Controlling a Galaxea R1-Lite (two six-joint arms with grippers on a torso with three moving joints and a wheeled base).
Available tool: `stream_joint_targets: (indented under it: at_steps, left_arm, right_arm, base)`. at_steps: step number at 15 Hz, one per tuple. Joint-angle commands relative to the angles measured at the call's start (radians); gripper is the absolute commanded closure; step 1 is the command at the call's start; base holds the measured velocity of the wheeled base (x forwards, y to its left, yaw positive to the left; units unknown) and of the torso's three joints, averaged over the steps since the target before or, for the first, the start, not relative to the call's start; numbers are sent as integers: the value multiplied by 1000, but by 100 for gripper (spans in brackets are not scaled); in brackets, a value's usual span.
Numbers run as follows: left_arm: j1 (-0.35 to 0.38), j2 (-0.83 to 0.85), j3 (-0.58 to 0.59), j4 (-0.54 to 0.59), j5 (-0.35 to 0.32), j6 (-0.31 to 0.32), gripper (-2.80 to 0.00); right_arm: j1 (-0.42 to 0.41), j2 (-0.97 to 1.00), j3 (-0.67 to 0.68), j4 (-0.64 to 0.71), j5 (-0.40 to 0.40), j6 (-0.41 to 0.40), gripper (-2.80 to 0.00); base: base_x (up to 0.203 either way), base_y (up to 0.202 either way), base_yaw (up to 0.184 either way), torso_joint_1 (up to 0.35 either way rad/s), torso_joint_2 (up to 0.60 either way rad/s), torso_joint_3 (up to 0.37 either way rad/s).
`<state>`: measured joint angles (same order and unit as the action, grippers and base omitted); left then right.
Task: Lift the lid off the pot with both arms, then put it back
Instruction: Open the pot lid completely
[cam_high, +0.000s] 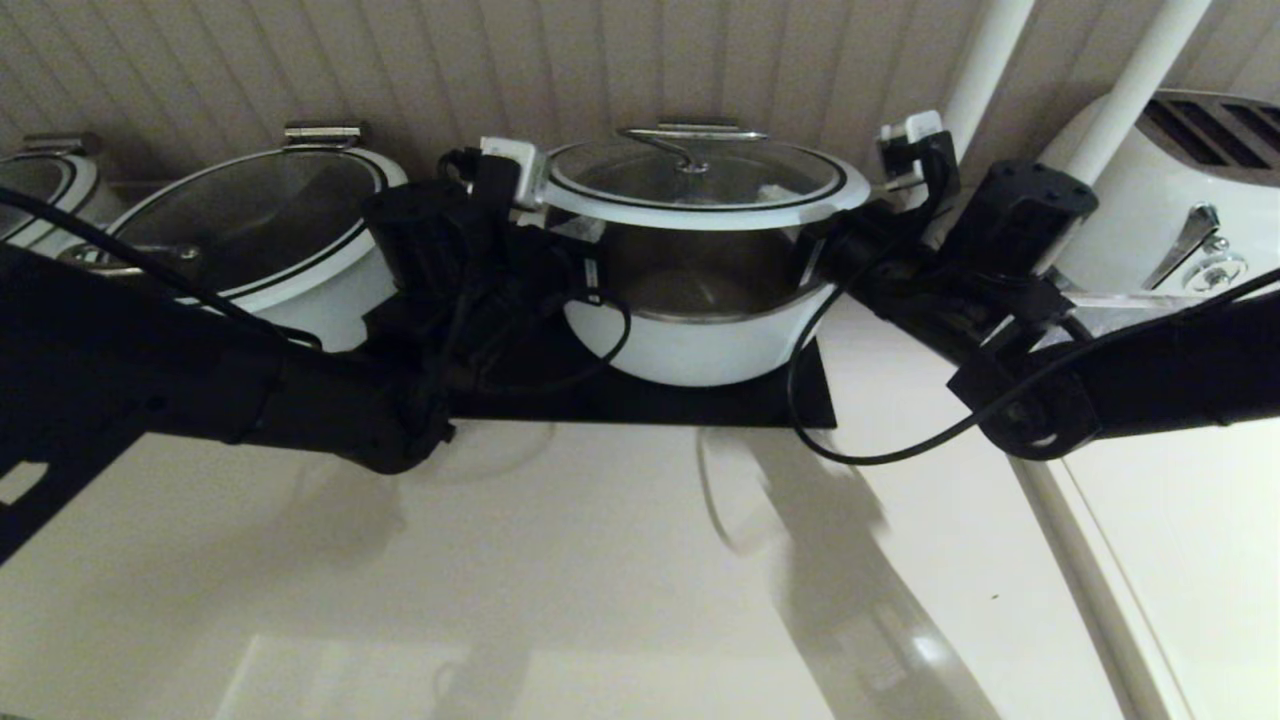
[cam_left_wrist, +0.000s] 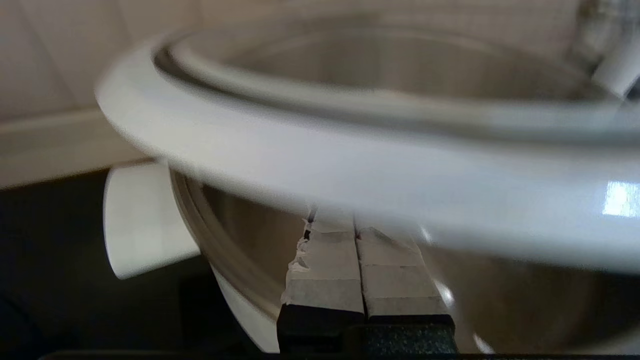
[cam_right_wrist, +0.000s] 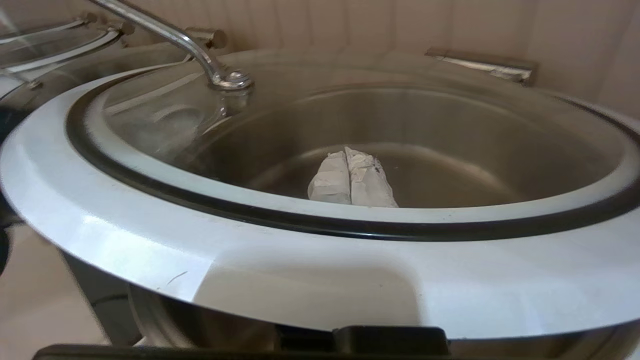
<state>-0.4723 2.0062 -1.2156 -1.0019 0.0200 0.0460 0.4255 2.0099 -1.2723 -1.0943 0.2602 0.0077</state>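
The lid (cam_high: 700, 175), glass with a broad white rim and a steel bar handle (cam_high: 690, 145), hangs level a little above the pot (cam_high: 700, 345), clear of its steel rim. My left gripper (cam_high: 560, 235) is under the lid's left edge and my right gripper (cam_high: 830, 235) under its right edge. In the left wrist view the taped fingertips (cam_left_wrist: 356, 220) are pressed together beneath the white rim (cam_left_wrist: 400, 185), to the right of the pot's stub handle (cam_left_wrist: 140, 220). In the right wrist view the shut fingertips (cam_right_wrist: 350, 167) show through the glass under the lid (cam_right_wrist: 300, 270).
The pot stands on a black mat (cam_high: 720, 408) on the pale counter. A wider white pot with a glass lid (cam_high: 250, 230) is close on the left, another (cam_high: 40, 185) beyond it. A white appliance (cam_high: 1180, 200) and white poles (cam_high: 1130, 90) stand at the right. The wall is just behind.
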Motion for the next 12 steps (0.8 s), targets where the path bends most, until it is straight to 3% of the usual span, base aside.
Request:
stream_joint_targets:
  at_steps: [1, 12]
  left_arm:
    - [3, -16, 40, -6, 1, 1, 0]
    - [77, -203, 312, -5, 0, 14, 0]
  right_arm:
    - [-2, 10, -20, -8, 2, 0, 0]
    - [-5, 18, -56, -7, 2, -2, 0]
  base:
    - [0, 0, 0, 0, 0, 0]
    - [0, 0, 0, 0, 0, 0]
